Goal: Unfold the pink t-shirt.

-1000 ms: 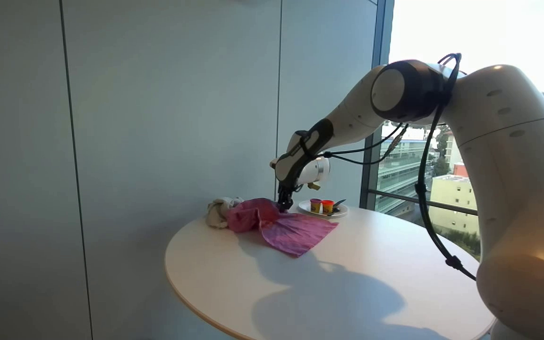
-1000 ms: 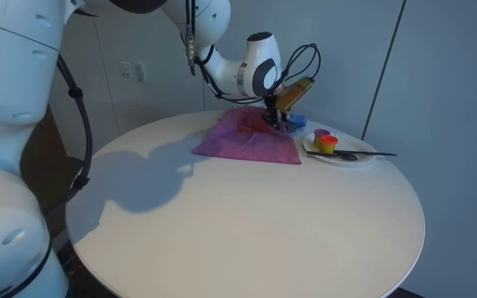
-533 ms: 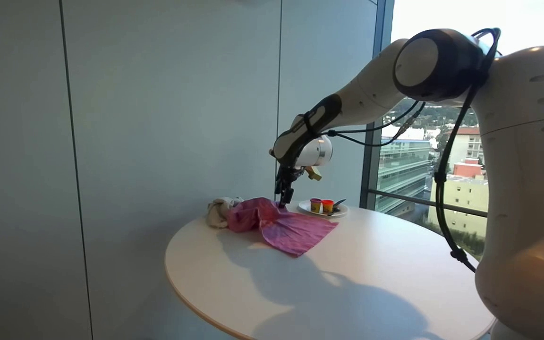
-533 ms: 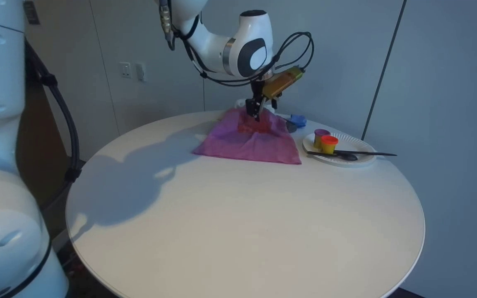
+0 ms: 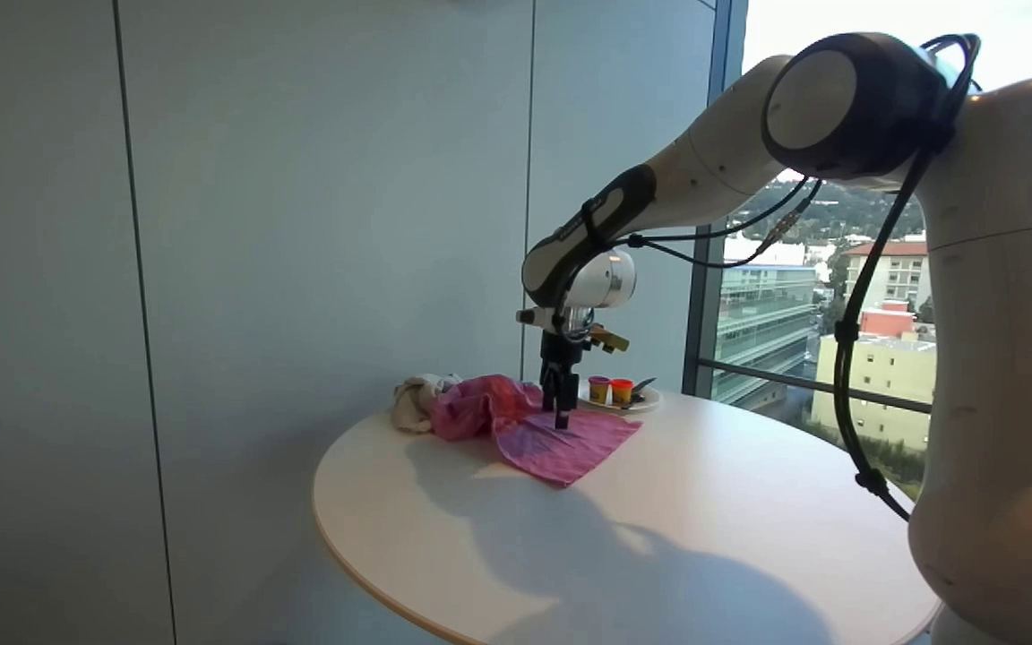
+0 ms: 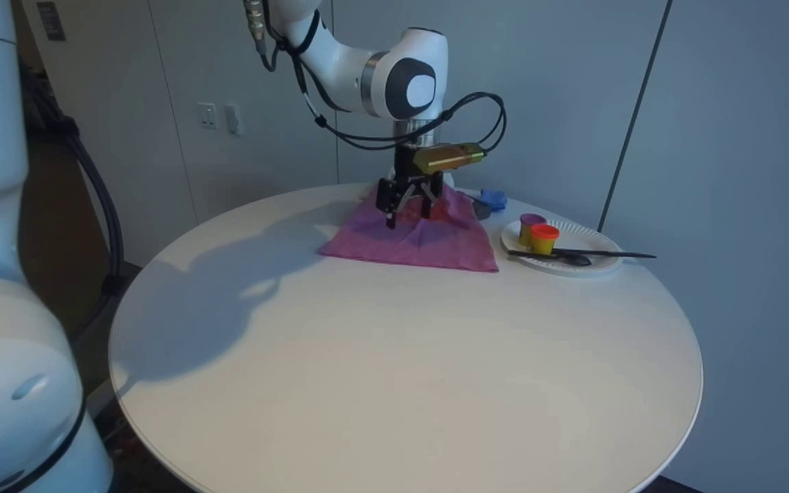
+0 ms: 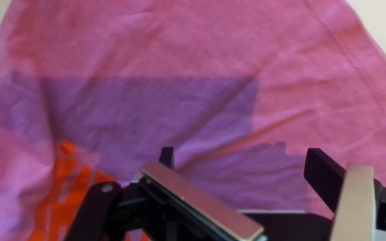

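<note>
The pink t-shirt (image 6: 435,255) lies on the table with its near part spread fairly flat and creased. Its far part is bunched into a heap (image 5: 471,410) in an exterior view. An orange print (image 7: 67,187) shows at the lower left of the wrist view. My gripper (image 6: 409,220) points straight down over the flat part, its fingers wide apart. In the wrist view shirt fabric (image 7: 179,43) and some bare table are seen beyond the open gripper (image 7: 242,160), and nothing is pinched. Whether the fingertips touch the cloth I cannot tell.
A white paper plate (image 6: 586,237) beside the shirt holds a purple-lidded tub (image 6: 530,231), a red-lidded tub (image 6: 544,241) and dark cutlery (image 6: 631,255). A small blue item (image 6: 494,199) sits near the far table edge. A beige cloth (image 5: 415,405) adjoins the heap.
My gripper has moved off the shirt's side edge, swung from tilted to upright, opened, and shifted over the flat part. The shirt's side edge lies lower; its rest looks unmoved.
</note>
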